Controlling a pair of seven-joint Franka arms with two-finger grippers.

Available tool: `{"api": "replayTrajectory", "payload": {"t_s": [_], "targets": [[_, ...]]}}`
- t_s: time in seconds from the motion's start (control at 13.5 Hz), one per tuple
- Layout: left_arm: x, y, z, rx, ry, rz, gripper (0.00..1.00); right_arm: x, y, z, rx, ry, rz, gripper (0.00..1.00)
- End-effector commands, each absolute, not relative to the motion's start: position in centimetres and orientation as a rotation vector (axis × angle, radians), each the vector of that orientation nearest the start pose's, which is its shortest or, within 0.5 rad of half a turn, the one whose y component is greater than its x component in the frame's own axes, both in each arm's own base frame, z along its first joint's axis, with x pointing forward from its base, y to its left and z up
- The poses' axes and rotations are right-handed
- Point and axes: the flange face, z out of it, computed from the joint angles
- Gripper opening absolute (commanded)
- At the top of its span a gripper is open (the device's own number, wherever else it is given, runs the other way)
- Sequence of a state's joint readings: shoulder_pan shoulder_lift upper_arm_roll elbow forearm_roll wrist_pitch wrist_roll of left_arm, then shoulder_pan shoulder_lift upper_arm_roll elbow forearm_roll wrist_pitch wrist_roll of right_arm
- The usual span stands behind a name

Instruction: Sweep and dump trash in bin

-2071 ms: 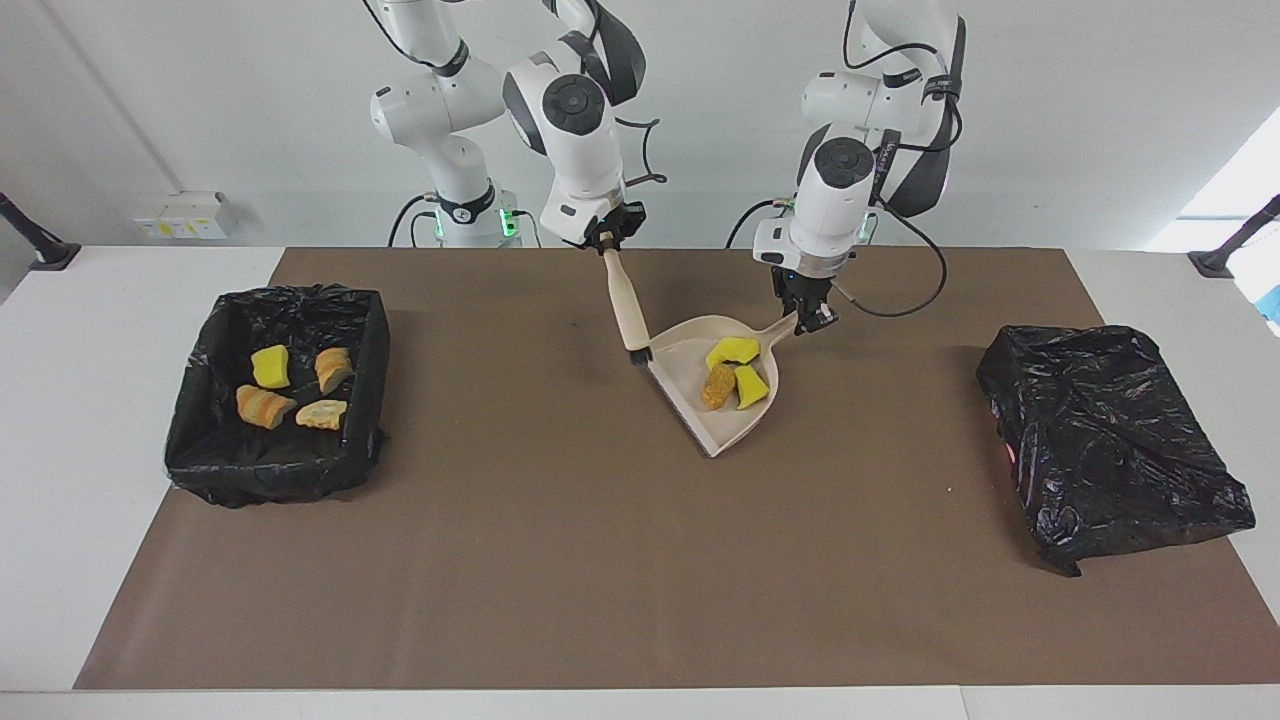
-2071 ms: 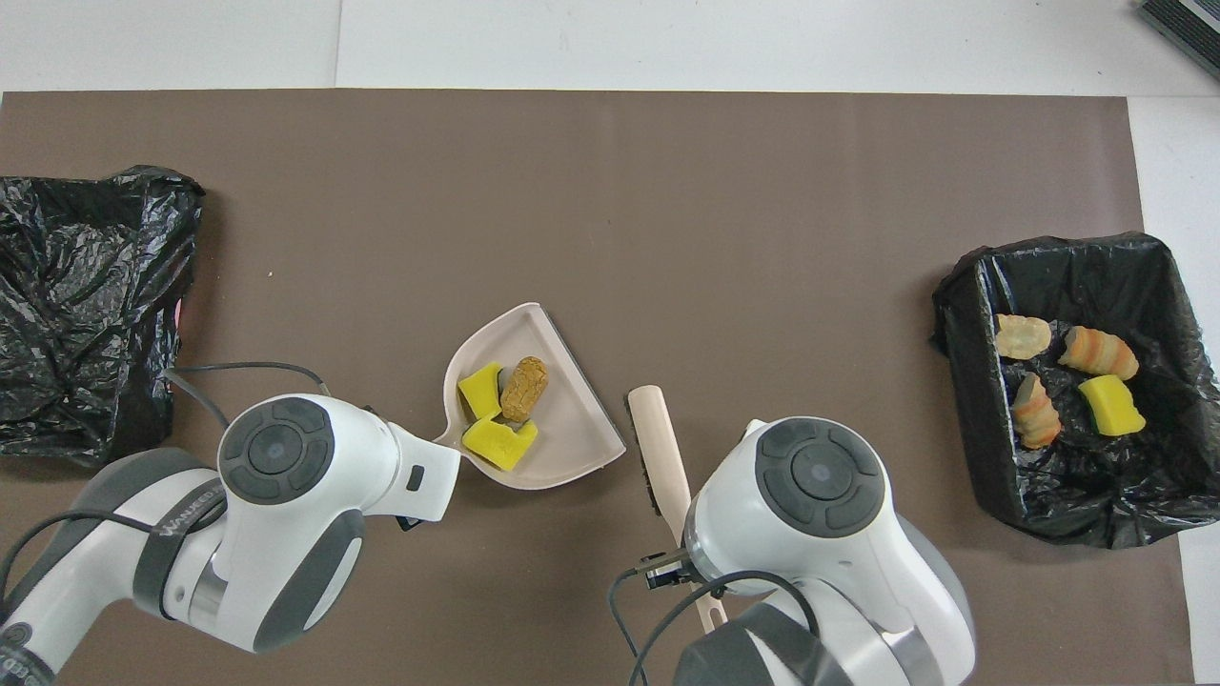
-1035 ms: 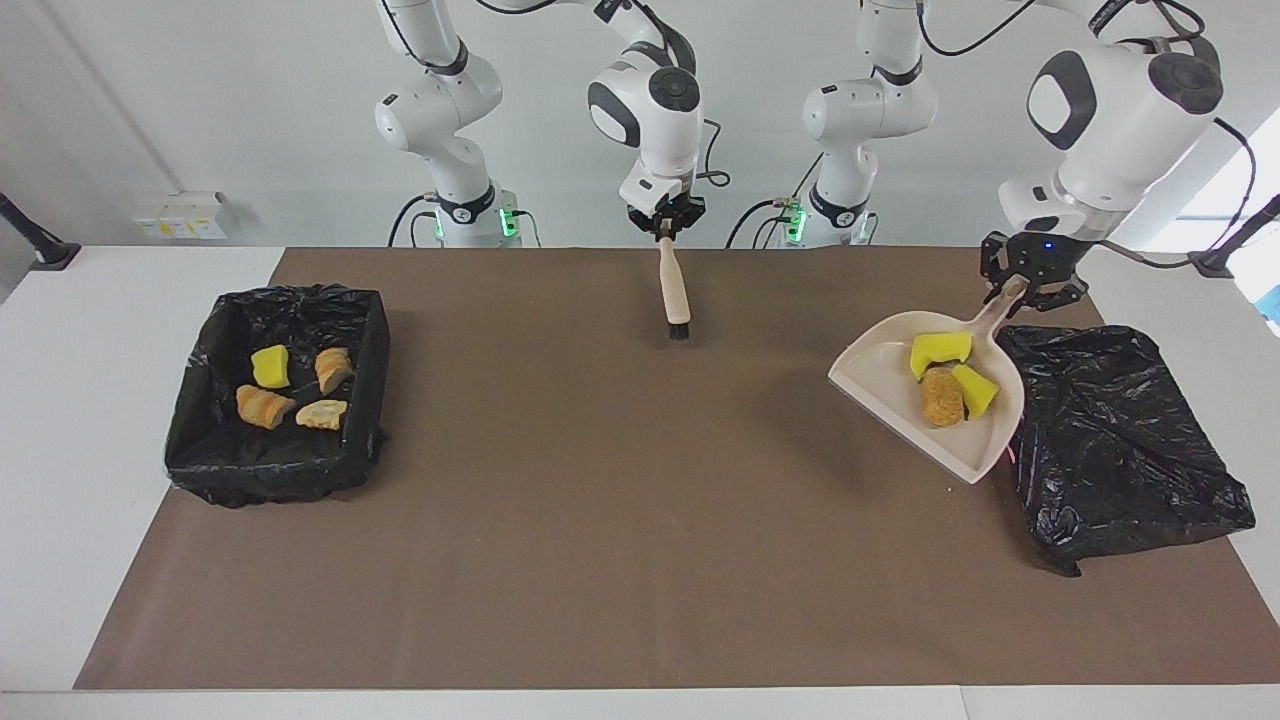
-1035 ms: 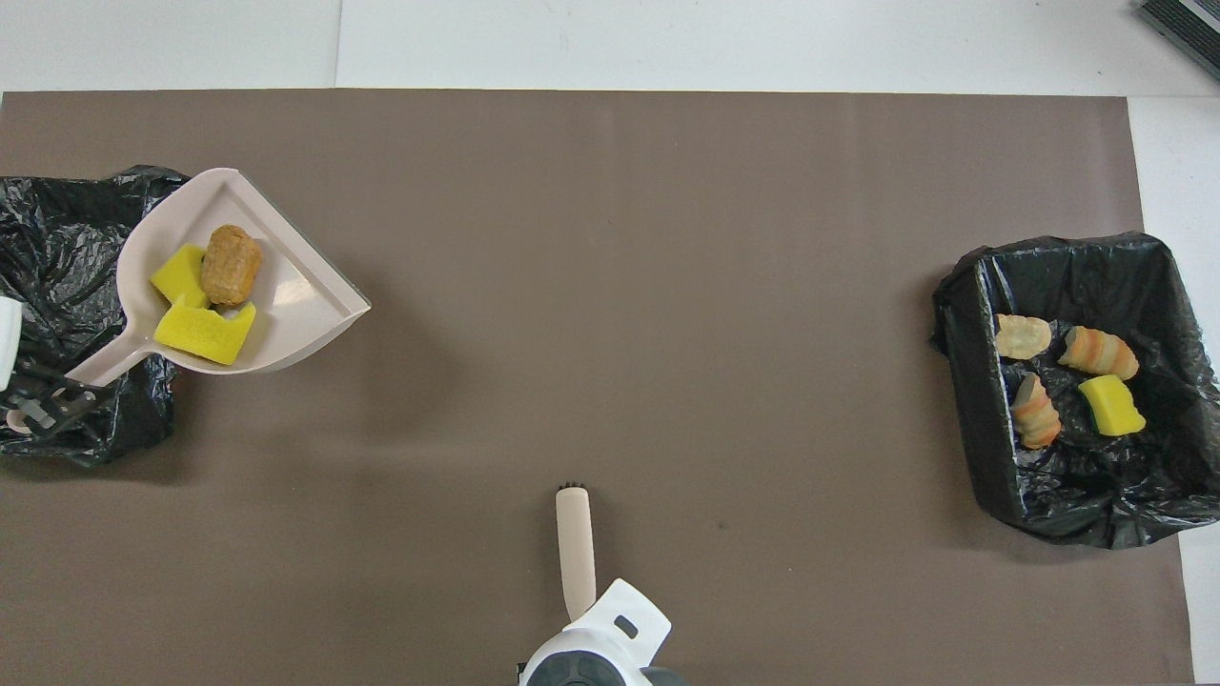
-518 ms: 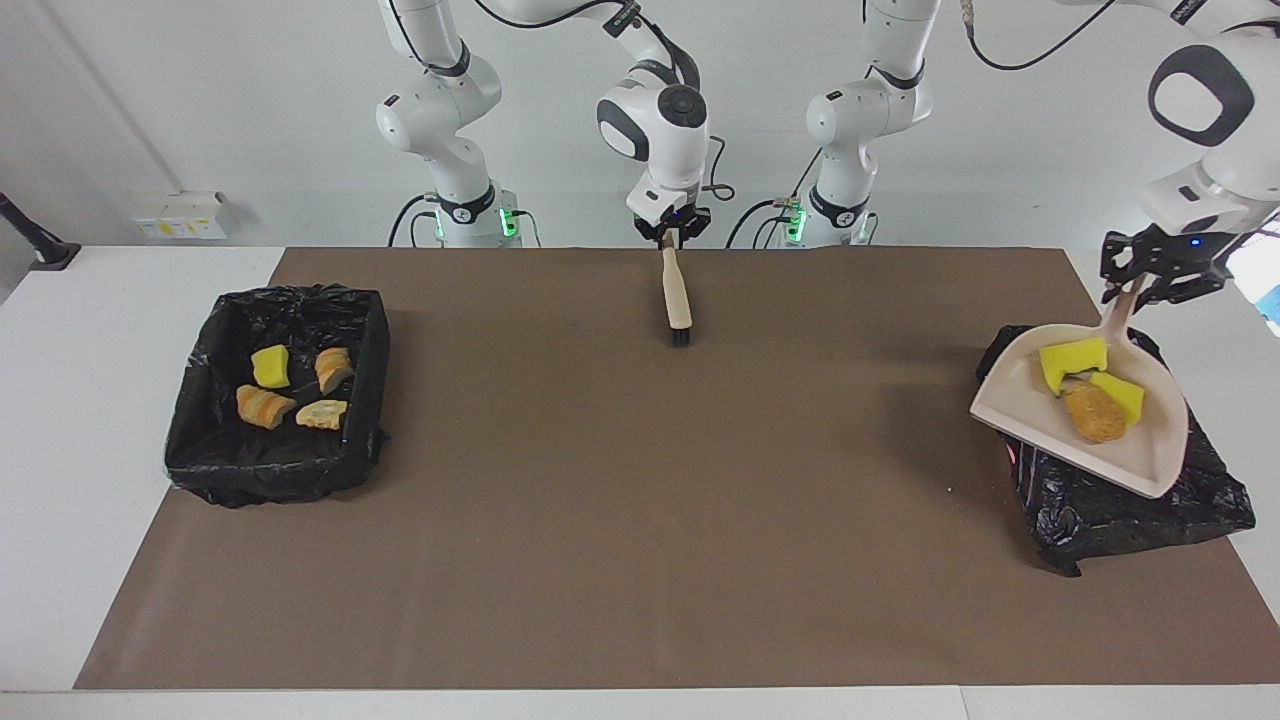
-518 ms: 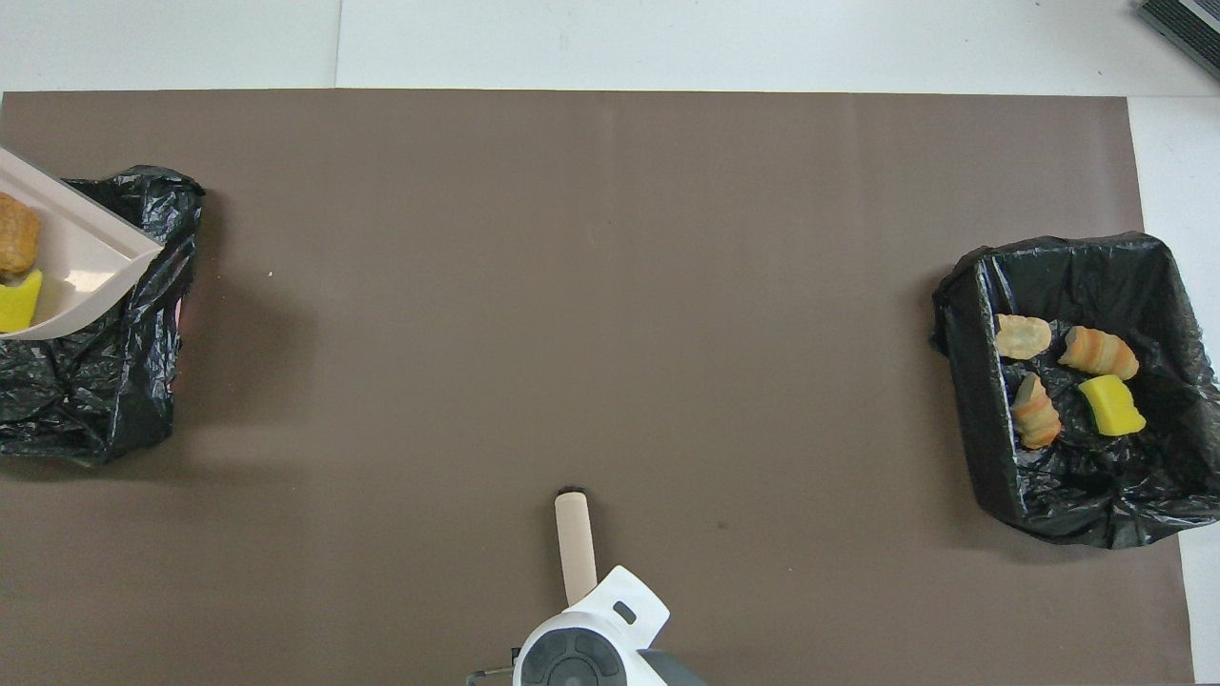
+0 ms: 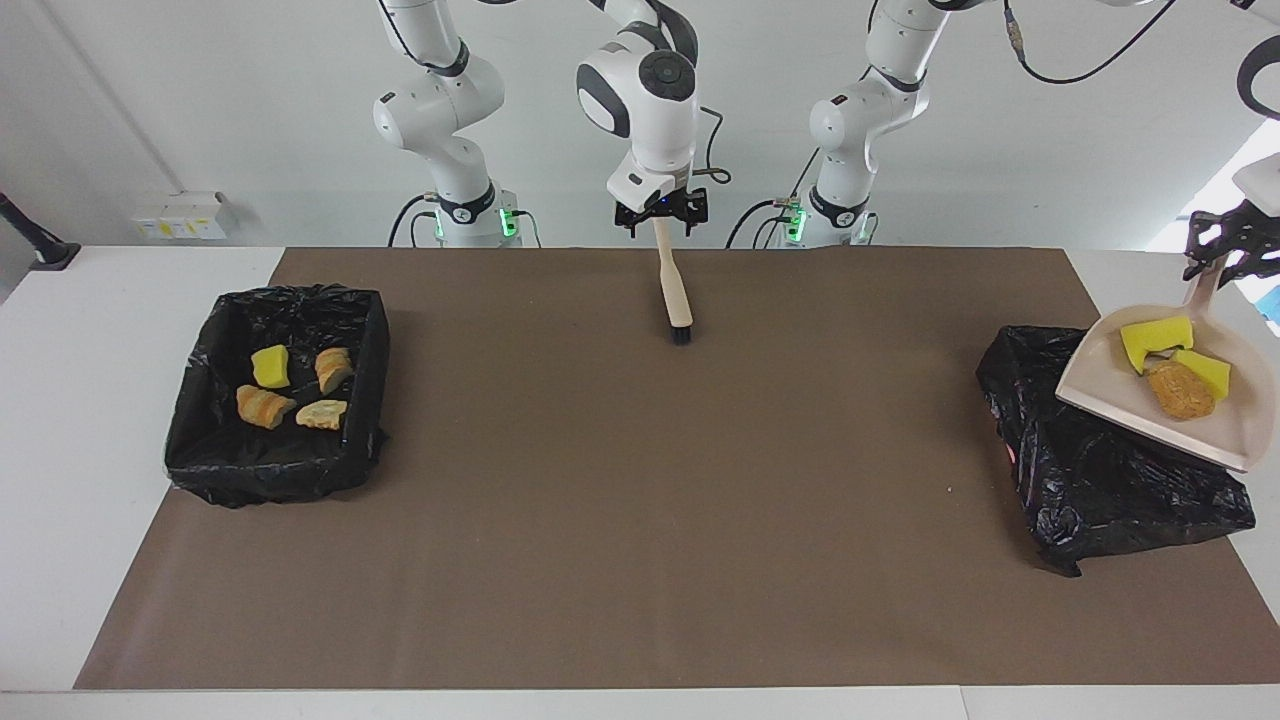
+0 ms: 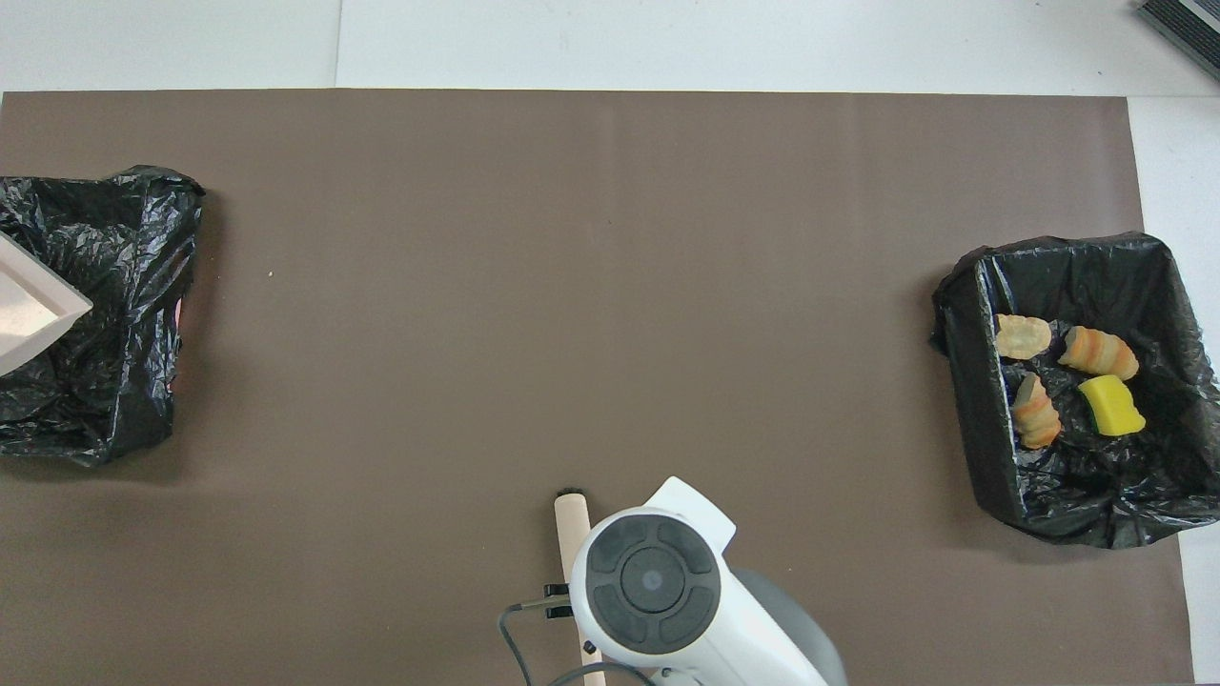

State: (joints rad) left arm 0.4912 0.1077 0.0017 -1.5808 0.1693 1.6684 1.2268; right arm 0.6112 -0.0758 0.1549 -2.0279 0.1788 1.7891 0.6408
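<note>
My left gripper (image 7: 1222,252) is shut on the handle of the beige dustpan (image 7: 1120,395) and holds it in the air over the crumpled black-bagged bin (image 7: 1090,450) at the left arm's end. In the pan lie trash pieces: two yellow sponge chunks (image 7: 1155,340) and a golden-brown lump (image 7: 1180,390). In the overhead view only the pan's corner (image 8: 29,310) shows over that bin (image 8: 105,314). My right gripper (image 7: 660,220) stands open, a finger on each side of the top of the brush (image 7: 675,290), whose bristles rest on the mat.
A second black-lined bin (image 7: 280,470) at the right arm's end holds a yellow chunk (image 7: 270,365) and three bread-like lumps (image 7: 262,405). The brown mat (image 7: 640,500) covers the table. In the overhead view the right arm's wrist (image 8: 648,581) covers part of the brush (image 8: 570,514).
The left arm has carried the loaded dustpan farther toward its own end, over the bin. The right gripper has opened around the brush handle; the brush has been moved a little.
</note>
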Motion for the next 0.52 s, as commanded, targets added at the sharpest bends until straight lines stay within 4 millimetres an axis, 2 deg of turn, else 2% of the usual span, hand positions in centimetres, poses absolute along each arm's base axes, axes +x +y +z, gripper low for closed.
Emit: {"api": "replayTrajectory", "payload": {"t_s": [0.0, 0.15, 0.3, 0.44], "targets": [[51.0, 31.0, 57.3, -2.689, 1.323, 0.289, 0.0, 39.8, 34.1, 51.1, -3.119, -0.211, 0.323, 1.0], [51.0, 31.4, 56.7, -2.595, 1.393, 0.381, 0.0, 42.5, 30.8, 53.5, -3.094, -0.289, 0.323, 1.0], [51.2, 32.0, 56.7, -2.53, 1.456, 0.401, 0.0, 44.9, 27.3, 55.8, -3.097, -0.375, 0.281, 1.0], [52.2, 32.3, 56.2, -2.452, 1.465, 0.455, 0.0, 47.2, 23.4, 57.4, -3.079, -0.462, 0.23, 1.0]]}}
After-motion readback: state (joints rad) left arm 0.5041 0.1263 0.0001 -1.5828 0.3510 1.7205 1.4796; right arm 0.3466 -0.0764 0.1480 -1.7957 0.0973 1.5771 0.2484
